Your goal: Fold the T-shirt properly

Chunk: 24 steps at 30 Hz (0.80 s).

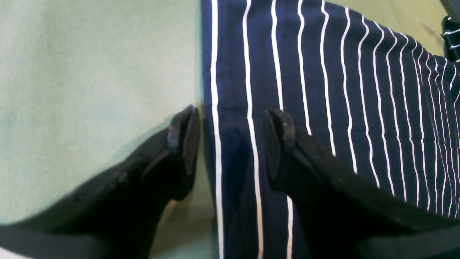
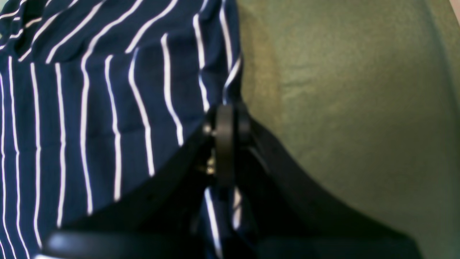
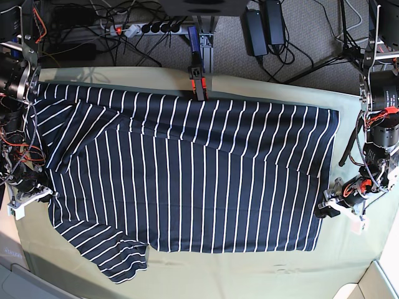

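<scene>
Green cloth bordering T-shirt edges

My right gripper looks blurred in my right wrist view, and its fingers cover the T-shirt edge pinched between them. The shirt runs off that picture's left edge. In the base view, my left gripper is plain to see at the shirt's edge.

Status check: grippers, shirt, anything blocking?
Left gripper open, straddling the shirt edge. Right gripper shut on shirt edge. Shirt spread on cloth. Nothing blocking.
</scene>
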{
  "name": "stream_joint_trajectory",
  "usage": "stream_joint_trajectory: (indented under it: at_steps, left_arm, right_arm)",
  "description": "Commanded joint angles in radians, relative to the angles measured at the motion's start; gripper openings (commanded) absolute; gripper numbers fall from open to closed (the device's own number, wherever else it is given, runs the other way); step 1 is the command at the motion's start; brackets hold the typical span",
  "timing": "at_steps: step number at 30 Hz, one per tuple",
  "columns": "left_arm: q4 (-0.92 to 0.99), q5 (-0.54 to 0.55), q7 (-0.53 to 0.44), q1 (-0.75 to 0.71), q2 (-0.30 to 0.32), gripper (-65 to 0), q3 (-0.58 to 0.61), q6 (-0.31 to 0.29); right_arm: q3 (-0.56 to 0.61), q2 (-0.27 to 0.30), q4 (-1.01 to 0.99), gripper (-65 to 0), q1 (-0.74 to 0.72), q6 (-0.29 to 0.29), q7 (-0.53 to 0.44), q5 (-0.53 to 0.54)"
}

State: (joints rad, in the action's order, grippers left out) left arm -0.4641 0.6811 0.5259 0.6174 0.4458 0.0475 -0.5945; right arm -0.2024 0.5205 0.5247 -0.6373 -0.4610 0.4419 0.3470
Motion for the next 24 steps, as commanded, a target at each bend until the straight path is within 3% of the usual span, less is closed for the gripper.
stream_joint_trajectory:
  at_steps: [1,12,24]
  left_arm:
    - [-0.011,0.008,-0.014,0.027,0.014,-33.1,-0.003,0.005]
    - [-0.011,-0.021,-0.025,0.025,0.011,-33.1,-0.003,0.008]
    - [-0.011,-0.021,-0.014,0.019,-0.053,-33.1,-0.003,0.008]
  right_arm:
    - [-0.003,0.022,0.018,-65.0,-0.03,0.004,-0.015,0.013]
    - [-0.003,0.022,0.018,-65.0,-0.03,0.004,-0.015,0.035]
    - [-0.003,0.022,0.018,-65.0,-0.03,0.004,-0.015,0.038]
